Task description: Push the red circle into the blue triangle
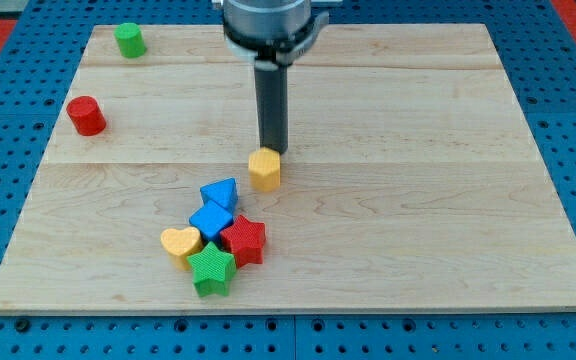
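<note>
— So, where does your red circle (86,115) sit?

— On the worktop (418,200), far left, well apart from everything but the green cylinder (129,40) beyond it.

— And my tip (272,151)?

— Mid-board, just behind the yellow hexagon (265,169), seemingly touching it. You have no gripper here, just a bare rod holding nothing.

— The target?

— The blue triangle (221,191) lies near-left of the tip, heading the cluster. Your circle is left of the tip and slightly farther; you'd probably need to get round to its far-left side and push right and nearer.

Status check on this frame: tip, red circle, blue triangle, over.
My tip against yellow block. Red circle far left, untouched. Blue triangle in the cluster, path clear.
</note>
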{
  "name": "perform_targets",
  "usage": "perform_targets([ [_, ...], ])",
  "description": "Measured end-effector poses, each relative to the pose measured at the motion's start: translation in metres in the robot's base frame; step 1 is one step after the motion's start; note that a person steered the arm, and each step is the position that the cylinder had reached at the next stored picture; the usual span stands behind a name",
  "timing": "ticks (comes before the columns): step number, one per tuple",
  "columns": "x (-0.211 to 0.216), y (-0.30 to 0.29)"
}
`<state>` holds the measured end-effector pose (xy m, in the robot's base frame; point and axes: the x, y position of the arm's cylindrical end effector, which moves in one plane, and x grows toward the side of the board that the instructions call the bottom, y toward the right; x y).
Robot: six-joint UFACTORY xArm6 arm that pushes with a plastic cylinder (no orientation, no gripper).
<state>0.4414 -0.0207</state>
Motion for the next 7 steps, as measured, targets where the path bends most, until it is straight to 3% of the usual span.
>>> perform_targets([
  [3,0.017,-0.044],
  [4,-0.007,-0.058],
  [7,-0.114,-0.22],
])
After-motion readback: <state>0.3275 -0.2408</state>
